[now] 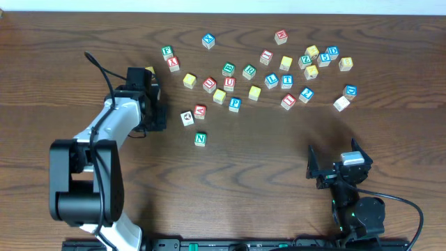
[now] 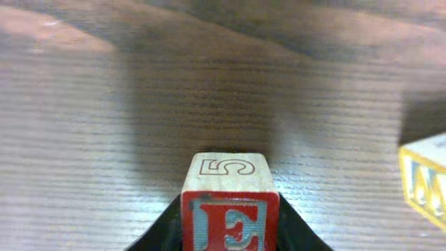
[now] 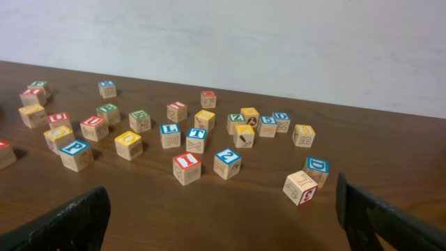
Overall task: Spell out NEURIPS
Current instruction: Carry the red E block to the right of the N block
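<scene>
Red E cube [image 2: 230, 209] nearest; dark wood-grain table [image 2: 104, 139]; white wall [image 3: 279, 42].

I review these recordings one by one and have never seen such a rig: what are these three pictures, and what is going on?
The top picture looks down from a fixed camera onto a brown wooden table with two robot arms. The other two come from cameras on the arms' wrists.

Small wooden alphabet cubes lie scattered across the far half of the table. One green-faced N cube sits apart, nearer the arms.

The left gripper has its jaws shut on a red-faced wooden E cube, seen close up in the left wrist picture; a yellow-edged cube stands beside it.

The right gripper waits with jaws wide open and holds nothing; its camera looks across the cubes, among them a blue-faced T cube.
</scene>
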